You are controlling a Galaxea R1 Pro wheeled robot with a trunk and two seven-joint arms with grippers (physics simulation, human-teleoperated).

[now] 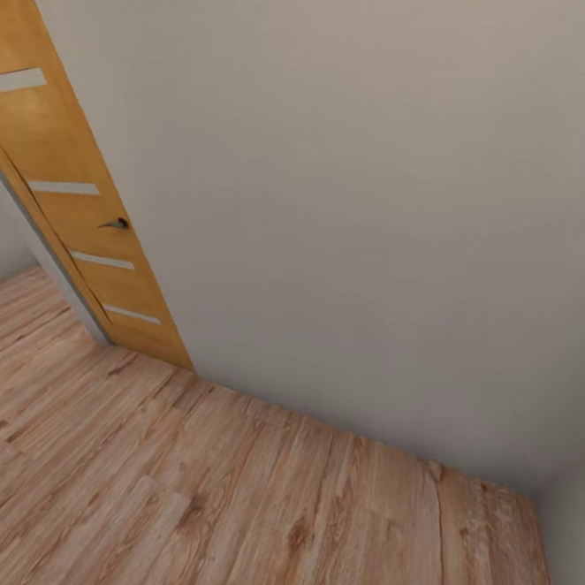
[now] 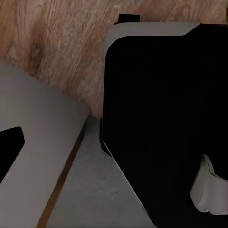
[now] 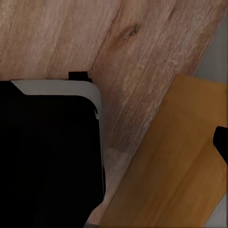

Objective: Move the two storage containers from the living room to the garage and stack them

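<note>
At the head view's left, an orange-brown wooden door with pale horizontal glass strips [image 1: 67,197] and a small dark lever handle [image 1: 115,224] stood beside a plain grey-white wall [image 1: 346,199]. Light wood plank flooring [image 1: 169,498] ran below to the right corner. The left wrist view looked down past the robot's black, grey-edged base [image 2: 161,123] onto the planks and a grey surface; the right wrist view showed the base [image 3: 47,152] beside an orange-brown wooden panel [image 3: 175,166]. Neither gripper's state could be told. The orange-red containers' whereabouts could not be told.
</note>
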